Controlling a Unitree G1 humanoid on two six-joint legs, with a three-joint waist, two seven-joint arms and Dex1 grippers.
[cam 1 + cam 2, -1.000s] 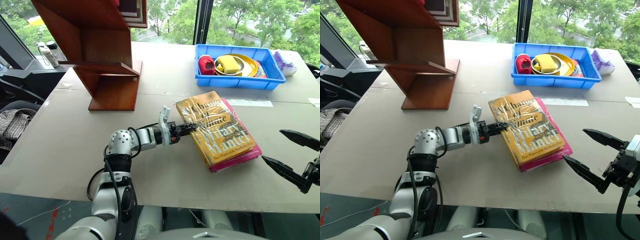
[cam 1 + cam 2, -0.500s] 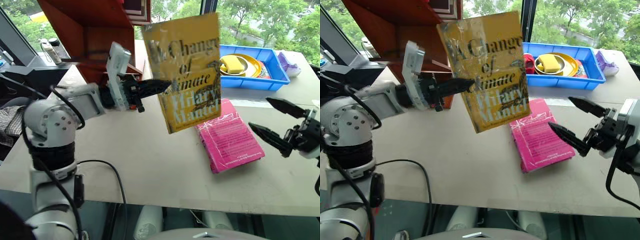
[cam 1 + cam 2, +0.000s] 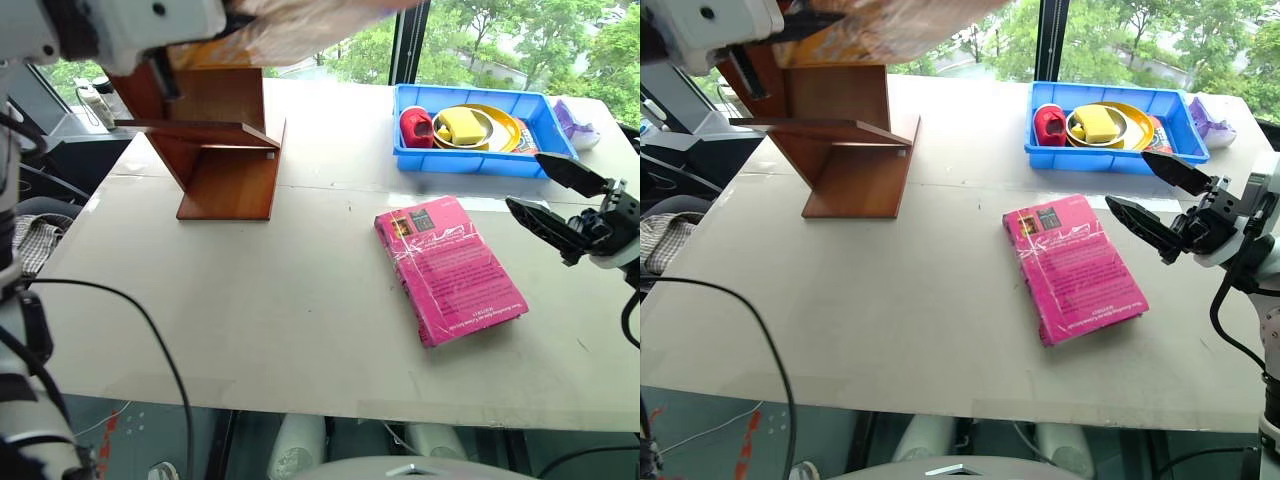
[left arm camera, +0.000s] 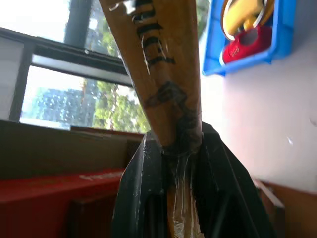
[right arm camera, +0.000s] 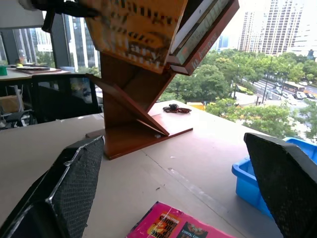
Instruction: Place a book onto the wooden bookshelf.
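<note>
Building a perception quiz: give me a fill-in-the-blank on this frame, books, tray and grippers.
1. The left gripper is shut on the ___ book.
2. The book lying flat on the table is ___.
3. The right gripper has its jaws ___.
4. The yellow plate sits inside the ___ tray.

Missing words: yellow; pink; open; blue

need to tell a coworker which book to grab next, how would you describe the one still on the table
Start at the blue plastic tray of dishes by the window on the pale table; just in front of it a bright pink book lies flat, at an angle to the table's edge. It is the only book lying on the table: the golden-yellow book is up in the left gripper at the wooden bookshelf.
</note>
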